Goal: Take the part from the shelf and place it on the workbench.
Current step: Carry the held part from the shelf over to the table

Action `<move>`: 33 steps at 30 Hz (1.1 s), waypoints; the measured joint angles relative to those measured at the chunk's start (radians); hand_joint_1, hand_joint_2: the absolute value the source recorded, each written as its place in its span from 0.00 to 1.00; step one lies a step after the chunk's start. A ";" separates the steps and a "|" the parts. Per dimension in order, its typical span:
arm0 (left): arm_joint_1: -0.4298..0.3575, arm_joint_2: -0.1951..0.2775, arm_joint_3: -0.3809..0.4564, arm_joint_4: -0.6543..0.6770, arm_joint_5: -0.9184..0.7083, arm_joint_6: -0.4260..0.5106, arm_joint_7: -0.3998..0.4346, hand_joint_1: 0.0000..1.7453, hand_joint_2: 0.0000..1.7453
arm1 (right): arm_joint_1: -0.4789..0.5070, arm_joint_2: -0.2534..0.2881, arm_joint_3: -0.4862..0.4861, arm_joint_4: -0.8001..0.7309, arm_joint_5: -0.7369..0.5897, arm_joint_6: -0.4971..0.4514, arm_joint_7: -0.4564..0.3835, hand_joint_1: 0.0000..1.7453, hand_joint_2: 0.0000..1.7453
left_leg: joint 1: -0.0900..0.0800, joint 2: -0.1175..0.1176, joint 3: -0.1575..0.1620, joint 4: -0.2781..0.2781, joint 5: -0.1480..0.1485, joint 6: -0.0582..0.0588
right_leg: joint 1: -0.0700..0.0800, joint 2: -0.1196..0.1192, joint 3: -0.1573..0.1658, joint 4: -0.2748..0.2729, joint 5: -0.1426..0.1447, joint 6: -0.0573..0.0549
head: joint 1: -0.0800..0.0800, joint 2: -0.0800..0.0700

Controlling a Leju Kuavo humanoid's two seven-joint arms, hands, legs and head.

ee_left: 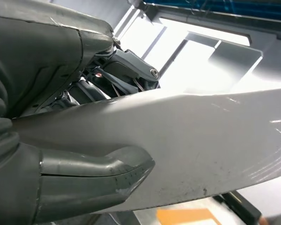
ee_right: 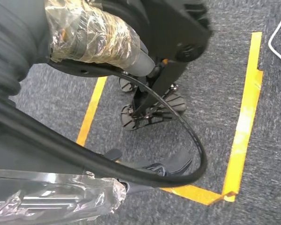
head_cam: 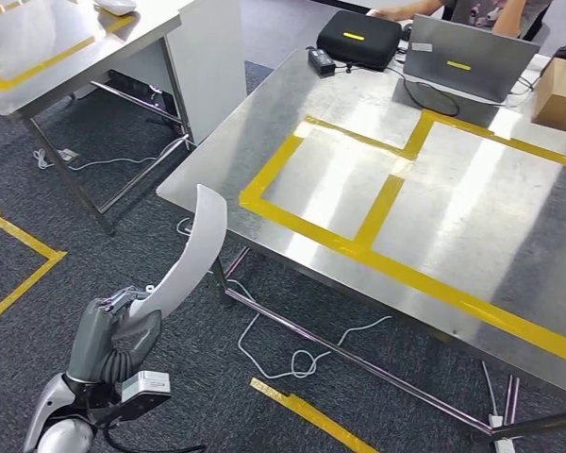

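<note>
Steel tabletop point(head_cam: 437, 217) with yellow tape stands ahead; near its front corner the left hand point(head_cam: 113, 330) grips a curved white plastic part point(head_cam: 194, 250), fingers point(ee_left: 132, 75) closed around it.

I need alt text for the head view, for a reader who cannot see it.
The robot's left hand holds a curved white part above grey carpet, beside a steel workbench marked with yellow tape.
</note>
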 joint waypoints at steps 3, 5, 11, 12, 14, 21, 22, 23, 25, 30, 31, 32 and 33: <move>-0.013 -0.002 -0.002 0.011 -0.007 -0.002 0.005 1.00 1.00 | 0.003 -0.006 0.002 0.005 0.004 -0.002 0.000 0.00 1.00 | -0.001 0.029 0.007 0.001 -0.005 -0.006 | -0.003 -0.030 0.070 -0.134 0.083 0.002 | 0.000 0.000; -0.022 -0.004 -0.002 0.015 -0.009 -0.002 0.008 1.00 1.00 | -0.001 -0.009 0.003 0.008 0.006 -0.003 0.000 0.00 1.00 | -0.006 0.045 0.011 0.004 -0.011 -0.017 | 0.000 -0.061 0.131 -0.242 0.116 -0.005 | 0.000 0.000; -0.048 -0.006 -0.007 0.031 -0.022 -0.015 0.016 1.00 1.00 | -0.003 -0.011 0.005 0.020 0.010 -0.007 -0.001 0.00 1.00 | -0.004 0.025 -0.002 0.062 -0.062 -0.046 | 0.000 -0.023 0.144 -0.270 0.122 -0.040 | -0.004 0.000; -0.053 -0.006 -0.008 0.034 -0.025 -0.019 0.019 1.00 1.00 | -0.005 -0.012 0.005 0.023 0.010 -0.009 -0.002 0.00 1.00 | -0.002 0.000 -0.028 0.121 -0.094 -0.049 | 0.000 -0.013 0.144 -0.271 0.123 -0.044 | -0.006 0.000; -0.062 -0.007 -0.010 0.046 -0.033 -0.023 0.028 1.00 1.00 | -0.008 -0.014 0.008 0.030 0.013 -0.014 -0.002 0.00 1.00 | -0.001 -0.020 -0.093 0.253 -0.148 -0.049 | 0.002 0.010 0.144 -0.270 0.124 -0.048 | -0.007 0.000; -0.134 -0.008 -0.026 0.094 -0.082 -0.035 0.066 1.00 1.00 | -0.013 -0.030 0.027 0.077 0.026 -0.039 -0.013 0.00 1.00 | -0.005 -0.092 -0.014 0.037 -0.001 -0.015 | 0.010 0.089 0.142 -0.265 0.126 -0.041 | -0.007 0.000; -0.142 -0.008 -0.029 0.099 -0.088 -0.037 0.070 1.00 1.00 | -0.013 -0.032 0.029 0.083 0.026 -0.041 -0.014 0.00 1.00 | -0.006 -0.096 -0.010 0.024 -0.004 -0.013 | 0.008 0.098 0.137 -0.264 0.128 -0.035 | -0.008 0.000; -0.151 -0.009 -0.033 0.104 -0.093 -0.039 0.074 1.00 1.00 | -0.012 -0.035 0.031 0.088 0.027 -0.042 -0.015 0.00 1.00 | -0.006 -0.088 -0.008 0.018 -0.005 -0.012 | 0.006 0.107 0.131 -0.265 0.130 -0.029 | -0.008 0.000; -0.166 -0.012 -0.039 0.114 -0.099 -0.040 0.080 1.00 1.00 | -0.010 -0.042 0.033 0.098 0.027 -0.044 -0.015 0.00 1.00 | -0.004 -0.067 -0.005 0.008 0.001 -0.003 | 0.007 0.089 0.117 -0.252 0.120 -0.016 | -0.005 0.000; -0.178 -0.016 -0.048 0.135 -0.103 -0.041 0.082 1.00 1.00 | -0.016 -0.053 0.039 0.112 0.028 -0.045 -0.016 0.00 1.00 | -0.004 -0.005 -0.001 0.000 0.002 0.008 | 0.001 0.000 -0.018 0.012 0.002 0.008 | 0.004 0.000; -0.179 -0.016 -0.049 0.139 -0.103 -0.042 0.082 1.00 1.00 | -0.014 -0.055 0.039 0.114 0.028 -0.045 -0.016 0.00 1.00 | -0.004 0.006 0.000 0.000 0.000 0.007 | -0.002 -0.003 -0.021 0.017 0.012 0.011 | 0.004 0.000; -0.182 -0.017 -0.051 0.144 -0.105 -0.043 0.084 1.00 1.00 | -0.013 -0.057 0.040 0.117 0.028 -0.046 -0.016 0.00 1.00 | -0.004 0.016 0.002 0.001 -0.002 0.005 | -0.004 -0.008 -0.003 -0.019 0.039 0.013 | 0.004 0.000; -0.186 -0.017 -0.052 0.149 -0.108 -0.046 0.086 1.00 1.00 | -0.012 -0.059 0.041 0.119 0.028 -0.048 -0.016 0.00 1.00 | -0.003 0.025 0.005 0.001 -0.005 0.002 | -0.006 -0.020 0.033 -0.087 0.076 0.014 | 0.004 0.000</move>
